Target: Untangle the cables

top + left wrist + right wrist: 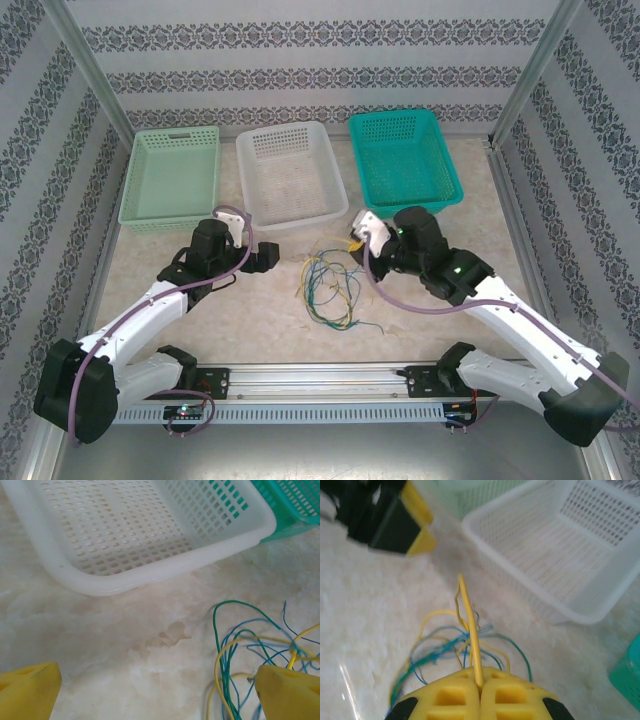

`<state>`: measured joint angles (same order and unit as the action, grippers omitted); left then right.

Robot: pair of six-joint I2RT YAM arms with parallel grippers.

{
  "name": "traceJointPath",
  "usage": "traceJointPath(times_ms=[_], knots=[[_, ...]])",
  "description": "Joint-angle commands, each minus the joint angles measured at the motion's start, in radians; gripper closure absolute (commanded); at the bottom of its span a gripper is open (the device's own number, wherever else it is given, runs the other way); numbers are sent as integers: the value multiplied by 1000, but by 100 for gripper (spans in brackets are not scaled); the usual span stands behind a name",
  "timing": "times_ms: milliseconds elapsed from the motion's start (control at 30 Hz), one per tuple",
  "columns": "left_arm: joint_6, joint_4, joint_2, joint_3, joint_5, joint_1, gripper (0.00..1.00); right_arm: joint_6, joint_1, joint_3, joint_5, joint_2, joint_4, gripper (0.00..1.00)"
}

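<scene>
cables (328,285) in yellow, blue and green are seen as one loose tangle on the pale marbled table (250,320), at 6 o'clock from the white basket (295,218). a pale green basket (165,222) is set at 9 o'clock of the white one and a teal basket (410,205) at 3 o'clock.

the left gripper (268,260) is found at 9 o'clock of the tangle, and the right gripper (352,240) at 1 o'clock.

in the left wrist view the yellow fingers (30,690) are spread wide and nothing is held between them. the tangle is seen at 4 o'clock, partly hidden behind one finger.

in the right wrist view the fingers are pressed together, and a single yellow strand (470,610) is pinched between their tips. this strand is stretched straight toward 12 o'clock, while the other loops are left slack at its 8 o'clock side.
</scene>
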<state>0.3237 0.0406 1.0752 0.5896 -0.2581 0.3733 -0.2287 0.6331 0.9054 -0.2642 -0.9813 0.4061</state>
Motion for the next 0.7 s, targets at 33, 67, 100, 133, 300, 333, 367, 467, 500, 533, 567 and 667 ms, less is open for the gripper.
traceJointPath(times_ms=[33, 67, 100, 133, 300, 333, 367, 467, 500, 533, 567, 667], knots=[[-22, -106, 23, 24, -76, 11, 0, 156, -94, 40, -241, 6, -129, 93], [-20, -127, 32, 23, -95, 11, 0, 174, -103, 42, -260, -8, -132, 94], [-17, -145, 40, 22, -113, 11, 0, 186, -106, 43, -272, -24, -133, 94], [-12, -169, 50, 20, -131, 13, 0, 199, -107, 44, -283, -38, -137, 94], [-3, -243, 120, 41, -231, 26, 0, 257, -108, 32, -355, -91, -193, 95], [-3, -250, 136, 49, -237, 33, 0, 263, -109, 28, -364, -92, -204, 95], [-4, -252, 155, 60, -240, 42, 0, 264, -111, 25, -371, -94, -205, 95], [-2, -259, 208, 88, -240, 66, 1, 288, -129, 20, -383, -99, -197, 94], [0, -261, 226, 94, -235, 69, 1, 303, -139, 14, -390, -99, -199, 94], [9, -263, 244, 101, -225, 75, 2, 318, -151, 2, -401, -97, -209, 95], [16, -268, 264, 107, -216, 78, 2, 331, -162, -13, -416, -93, -223, 95], [17, -303, 308, 117, -210, 90, 3, 359, -177, -53, -451, -85, -255, 95]])
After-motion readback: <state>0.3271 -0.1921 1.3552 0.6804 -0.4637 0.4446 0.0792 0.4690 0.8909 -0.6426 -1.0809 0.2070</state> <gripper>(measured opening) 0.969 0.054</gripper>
